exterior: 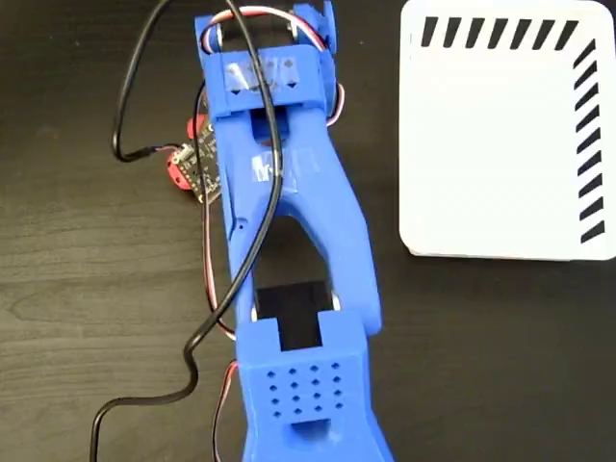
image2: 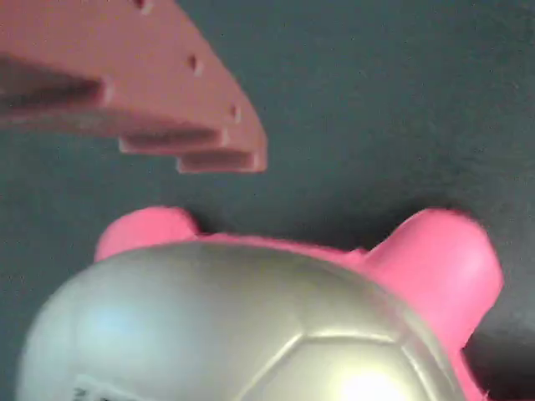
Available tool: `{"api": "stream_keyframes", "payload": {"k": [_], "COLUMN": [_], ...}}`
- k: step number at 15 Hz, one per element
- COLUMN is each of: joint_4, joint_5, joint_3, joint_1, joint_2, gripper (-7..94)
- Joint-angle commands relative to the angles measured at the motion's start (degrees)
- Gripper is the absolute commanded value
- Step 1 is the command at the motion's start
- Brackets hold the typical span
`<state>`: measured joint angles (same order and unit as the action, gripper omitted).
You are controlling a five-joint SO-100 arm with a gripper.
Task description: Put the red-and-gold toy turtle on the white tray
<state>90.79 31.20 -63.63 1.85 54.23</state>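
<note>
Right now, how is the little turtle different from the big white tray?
The turtle is small and mostly hidden under the blue arm; the white tray is much wider and in plain sight. The turtle has a rounded, shiny shell and red body; the tray is flat and white with black stripes. Both rest on the dark table.

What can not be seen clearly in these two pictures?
- Turtle in the fixed view: mostly hidden under the blue arm; at most bits of red show.
- Jaws: in the fixed view the arm covers them; in the wrist view only one finger shows, so open or shut cannot be told.
- Turtle in the wrist view: blurred, cut off by the bottom edge.
- White tray: cut off by the right edge.
</note>
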Motion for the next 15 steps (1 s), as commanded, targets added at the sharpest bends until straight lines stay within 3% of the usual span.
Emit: {"api": "stream_keyframes", "payload": {"k": [1,4,6,11,15], "joint_4": [0.0,-2.4,-3.5,-4.0,-4.2], "joint_5": [0.0,0.0,0.0,-0.4,-1.2], "joint_3": [-0.1,-1.8,-2.6,-2.6,-2.6], "joint_1": [0.5,0.5,0.5,0.6,0.8], "joint_2": [2.5,2.4,2.4,2.6,2.6], "gripper": [73,71,64,22,0]}}
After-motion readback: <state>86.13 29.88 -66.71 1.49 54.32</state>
